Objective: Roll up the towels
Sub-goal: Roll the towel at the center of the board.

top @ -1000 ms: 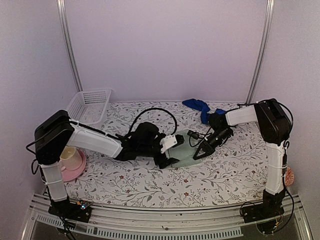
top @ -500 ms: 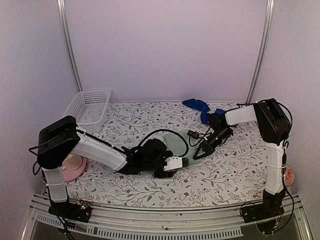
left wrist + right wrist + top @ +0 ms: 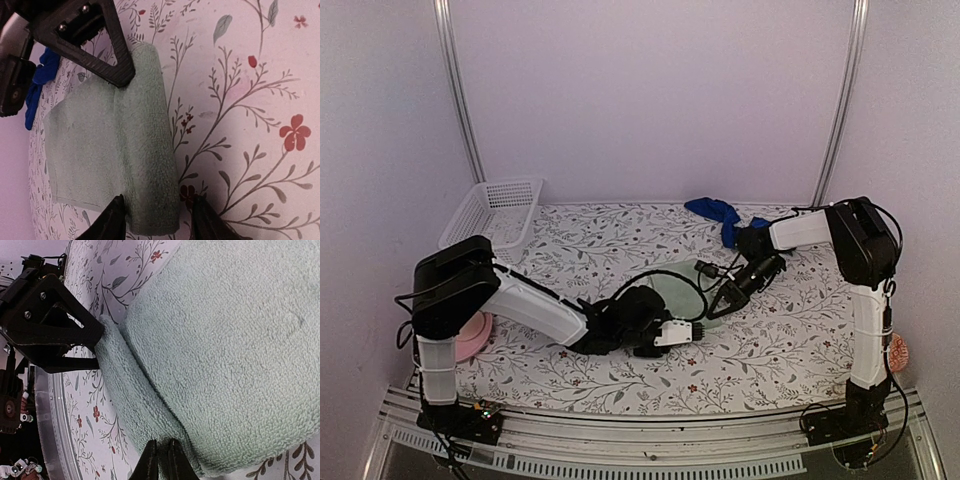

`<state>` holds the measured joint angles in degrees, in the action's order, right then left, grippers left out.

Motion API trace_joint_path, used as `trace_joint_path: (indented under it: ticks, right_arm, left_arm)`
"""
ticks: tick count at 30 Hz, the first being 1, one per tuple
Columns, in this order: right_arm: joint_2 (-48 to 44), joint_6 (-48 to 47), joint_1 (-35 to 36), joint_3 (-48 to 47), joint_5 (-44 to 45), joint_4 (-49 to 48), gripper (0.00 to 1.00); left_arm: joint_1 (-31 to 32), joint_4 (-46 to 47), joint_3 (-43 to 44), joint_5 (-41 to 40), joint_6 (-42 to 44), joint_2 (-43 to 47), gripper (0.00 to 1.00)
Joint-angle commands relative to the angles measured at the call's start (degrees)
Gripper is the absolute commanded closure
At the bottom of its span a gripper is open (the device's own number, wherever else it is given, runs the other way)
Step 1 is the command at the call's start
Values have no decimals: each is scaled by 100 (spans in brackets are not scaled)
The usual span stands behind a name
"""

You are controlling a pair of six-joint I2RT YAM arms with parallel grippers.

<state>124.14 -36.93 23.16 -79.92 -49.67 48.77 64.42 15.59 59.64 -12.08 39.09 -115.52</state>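
The small sage-green towel (image 3: 680,283) lies flat mid-table, one long edge rolled into a thick tube (image 3: 150,150). My left gripper (image 3: 158,200) is open, its two fingers straddling the near end of that roll; one finger touches the cloth and the other stands a little off it. At the roll's other end my right gripper (image 3: 162,442) is shut on the green towel's rolled edge (image 3: 135,395). From above, the left gripper (image 3: 695,330) and right gripper (image 3: 713,310) sit close together. The blue towel (image 3: 718,213) lies crumpled at the back.
A white mesh basket (image 3: 495,210) stands at the back left. A pink dish (image 3: 472,340) sits near the left arm's base, partly hidden by it. The floral tablecloth (image 3: 780,340) covers the whole table. Black cables loop over the left arm.
My left arm has come down and slightly toward the near side, bringing its gripper low at the roll's near end with its jaws narrowing. The right gripper has stayed put.
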Motion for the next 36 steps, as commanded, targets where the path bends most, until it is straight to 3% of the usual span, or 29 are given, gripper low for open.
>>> trace_joint_path:
  ticks: [1,4,10,14,19,24,30,33,36]
  right_arm:
    - [267,-59,-18,-26,357,16,89]
    - [262,-84,-16,-37,327,48,89]
    - [92,-242,-17,-46,194,128,87]
    - [-417,-546,-24,89,188,65,82]
    - [-1497,-984,-23,687,312,-610,67]
    - [-2639,-1310,14,1846,656,-1991,44]
    - [-3734,-2715,352,3498,777,-3451,20]
    - [-4001,-3444,592,4010,843,-3899,18]
    - [-4015,-3380,863,4145,1154,-4421,17]
  left_arm:
    - [69,-413,136,-203,81,-348,57]
    - [69,-476,153,-177,66,-394,67]
    - [59,-512,119,12,-53,-327,100]
    - [1,-539,82,307,-265,-245,100]
    - [-205,-609,-3,964,-614,7,100]
    - [-411,-663,-77,1530,-882,227,100]
    - [-729,-923,94,2324,-1342,224,100]
    - [-891,-1131,228,2725,-1558,224,100]
    - [-1009,-1321,344,3015,-1672,227,100]
